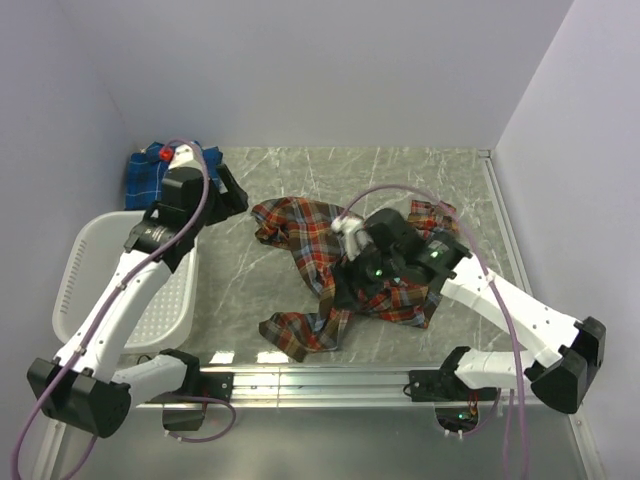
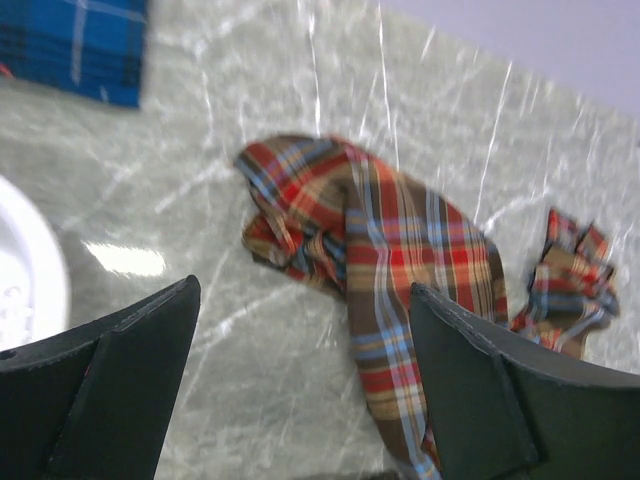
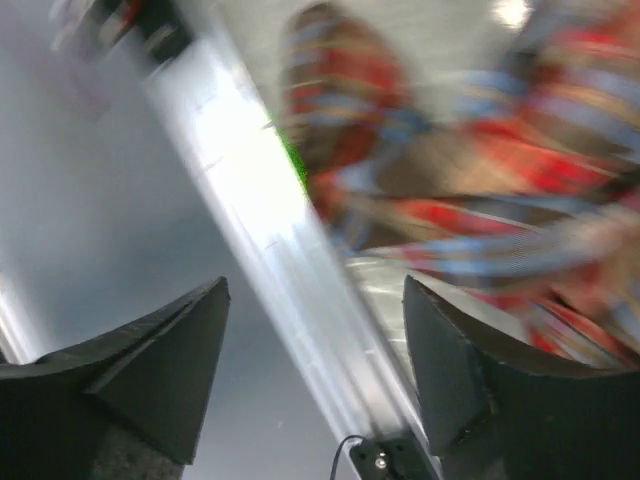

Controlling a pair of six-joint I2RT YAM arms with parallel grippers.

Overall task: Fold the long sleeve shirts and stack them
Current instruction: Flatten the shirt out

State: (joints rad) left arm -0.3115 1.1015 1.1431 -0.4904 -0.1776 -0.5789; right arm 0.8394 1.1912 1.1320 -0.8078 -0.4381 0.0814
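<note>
The red-orange plaid long sleeve shirt [image 1: 300, 235] lies crumpled in the middle of the table, one sleeve trailing toward the near rail. The left wrist view shows it [image 2: 400, 240] just beyond and under the right finger. Folded at the back left corner is the blue plaid shirt [image 1: 148, 178], also visible in the left wrist view [image 2: 80, 45]. My left gripper [image 1: 233, 196] hovers open left of the red shirt, empty [image 2: 305, 290]. My right gripper [image 1: 347, 293] hovers over the red shirt's middle, open and holding nothing [image 3: 315, 290]; the shirt [image 3: 480, 190] is blurred beyond it.
A white slotted basket [image 1: 85, 270] stands at the left, under my left arm; its rim [image 2: 20, 270] shows in the left wrist view. The metal rail [image 1: 320, 380] runs along the near edge and appears blurred [image 3: 250, 170] in the right wrist view. Walls enclose the back and sides.
</note>
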